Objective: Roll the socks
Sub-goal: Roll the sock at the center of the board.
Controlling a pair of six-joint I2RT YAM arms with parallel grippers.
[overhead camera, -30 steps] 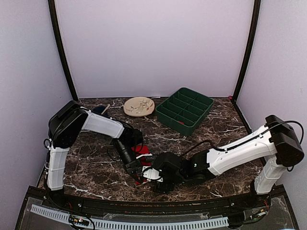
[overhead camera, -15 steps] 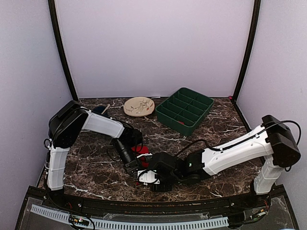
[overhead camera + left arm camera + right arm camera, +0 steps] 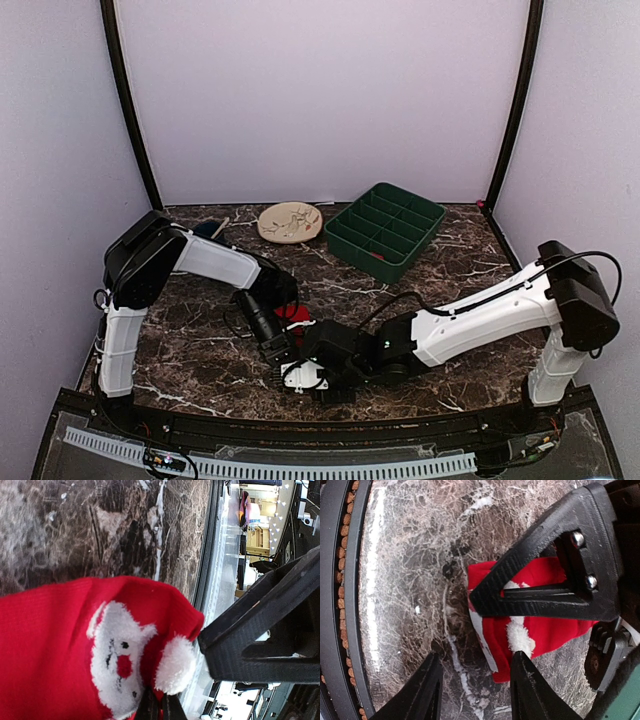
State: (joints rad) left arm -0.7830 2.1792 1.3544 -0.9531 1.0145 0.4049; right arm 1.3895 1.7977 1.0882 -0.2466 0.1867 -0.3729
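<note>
**The socks** [image 3: 50, 645]: bright red knit, lying on the marble table [image 3: 405, 580] close to its near edge, between my two wrists. The end in view carries a white Santa face [image 3: 117, 655] with a fluffy pompom [image 3: 175, 666]. I judge the fabric to be light, limp and stretchy, with no stiffness of its own, so it should fold wherever it is unsupported. A pinch through the full thickness at an edge or corner would hold better than a grab at the fuzzy white trim, which may slip or pull. Nothing here looks fragile.

**My left gripper** [image 3: 159, 706]: the fingertips are drawn almost together at the bottom of its own view, with red fabric nipped between them beside the pompom.

**My right gripper** [image 3: 475, 660]: the fingers are partly open and closing around the socks. A lower corner of the socks and bare marble lie in the gap. One triangular finger of the left gripper crosses above that gap, over the red.

**Not resolved:**
- From above, both wrists cover the socks except for a small red patch. I cannot tell whether two are stacked or one lies alone, nor whether any turn of a roll exists.
- The left wrist view cuts the fabric off at its left and lower borders.
- How deep the left pinch reaches is hidden.
</note>
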